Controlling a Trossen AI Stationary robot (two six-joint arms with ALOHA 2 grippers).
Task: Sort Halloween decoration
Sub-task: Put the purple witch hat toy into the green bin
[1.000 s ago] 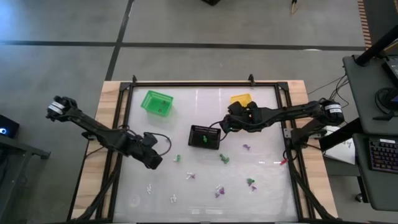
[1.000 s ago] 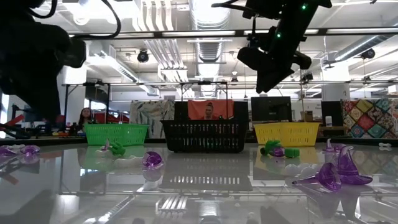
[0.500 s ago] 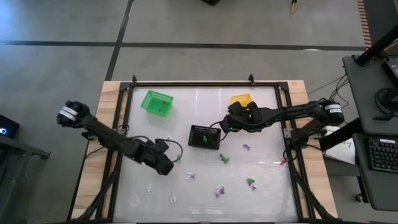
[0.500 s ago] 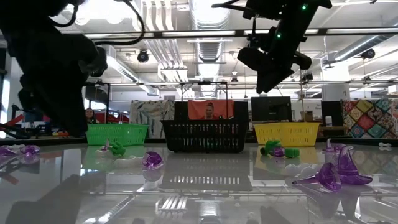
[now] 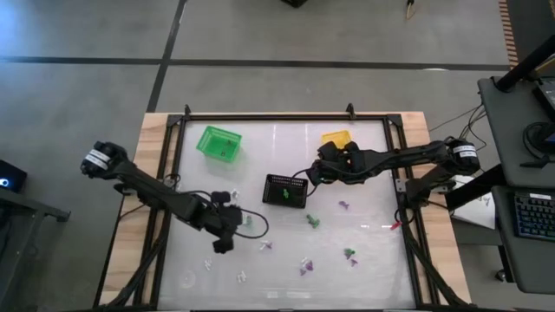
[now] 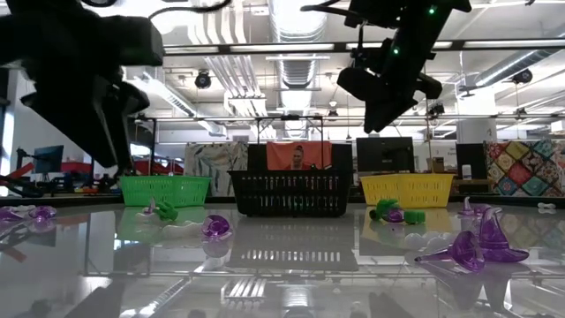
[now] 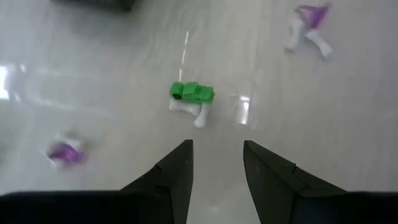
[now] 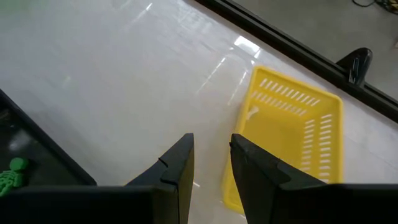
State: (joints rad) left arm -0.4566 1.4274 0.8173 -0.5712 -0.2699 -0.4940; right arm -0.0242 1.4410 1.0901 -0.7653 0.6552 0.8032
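Small Halloween trinkets in green, purple and white lie scattered on the glossy white table. A green-and-white one [image 5: 247, 222] [image 7: 191, 99] lies just ahead of my left gripper [image 5: 224, 237] [image 7: 217, 155], which hovers open above the table with nothing between its fingers. A purple-and-white trinket [image 7: 309, 28] and a purple one [image 7: 64, 152] lie nearby. My right gripper [image 5: 317, 173] [image 8: 211, 155] hangs open and empty between the black basket [image 5: 285, 191] and the yellow basket [image 8: 292, 130]. A green trinket [image 8: 9, 175] lies in the black basket.
A green basket [image 5: 218, 142] stands at the far left. More trinkets lie toward the near edge: green ones [image 5: 312, 222] [image 5: 349, 254], purple ones [image 5: 303, 267] [image 5: 344, 205] and white ones [image 5: 208, 263] [image 5: 242, 277]. A black frame [image 5: 286, 116] rims the table.
My left gripper has moved toward the table's right and near edges, closer to the green-and-white trinket, and has rolled about its own axis. Its fingers have stayed open.
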